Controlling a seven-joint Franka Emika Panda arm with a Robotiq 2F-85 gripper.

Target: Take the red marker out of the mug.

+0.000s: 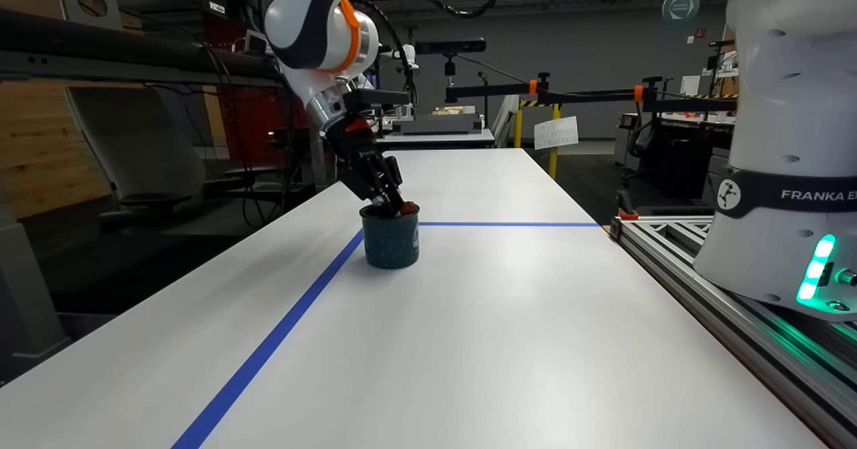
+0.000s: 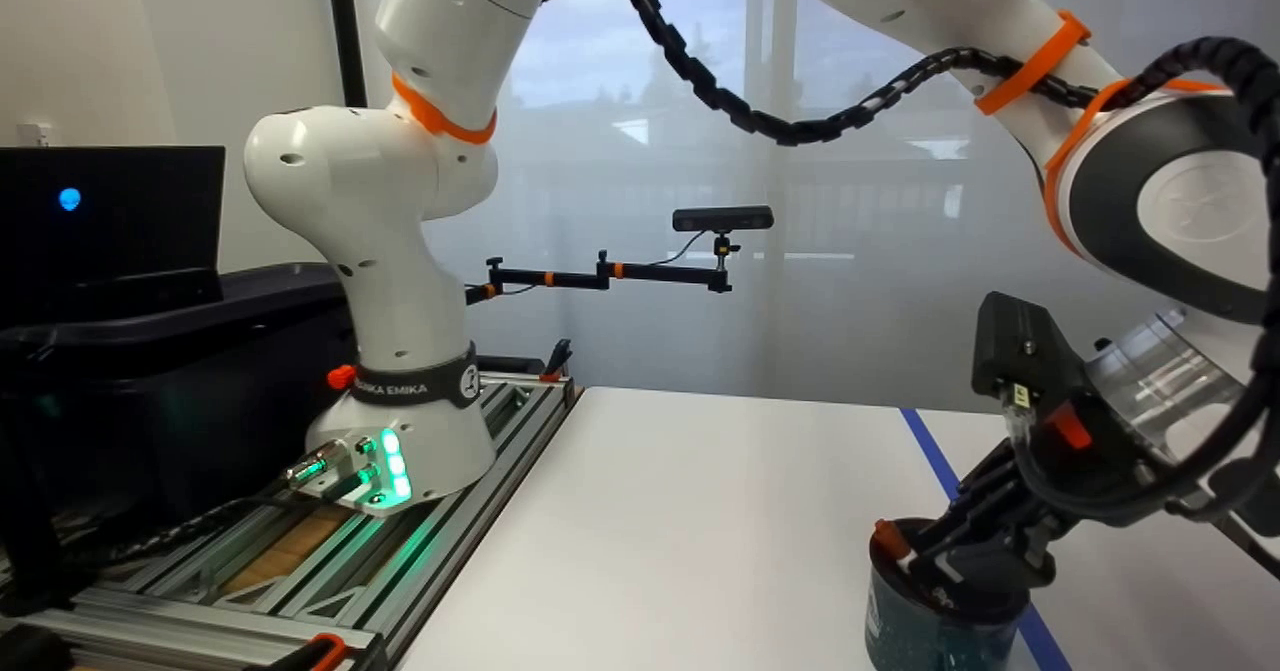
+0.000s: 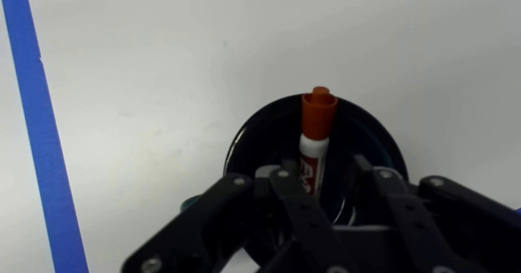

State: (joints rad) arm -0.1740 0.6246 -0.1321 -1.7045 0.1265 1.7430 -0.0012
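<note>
Closest to the lens in the wrist view, my own black jaws crowd the lower half, tips dipping into the mouth of the mug [image 1: 392, 245], and they stand a modest way apart! Look between them: there's the red marker [image 3: 316, 140], inside the mug and tilted, its orange-red cap [image 3: 318, 120] up at the far rim of that view, then a white collar [image 3: 313, 147], then a dark red label [image 3: 311, 171] running down partly behind the jaw at the left. Contact on that side? I can't tell, but a dark gap shows plainly between the marker and the jaw at the right. The mug stands upright on the white counter [image 1: 509, 328], near the blue tape [image 1: 278, 335]. Both exterior views have me slanting down into it, and in each of them that bright cap shows at the rim right beside my jaws. Up above, in an exterior view, my white arm [image 2: 920, 1] stretches over the counter with a black cable chain [image 2: 790, 133] sagging beneath it. Back at my base [image 2: 435, 451] the green lights [image 2: 395, 464] glow, and beyond the counter a dark camera [image 2: 722, 218] sits on a black bar [image 2: 660, 274].
</note>
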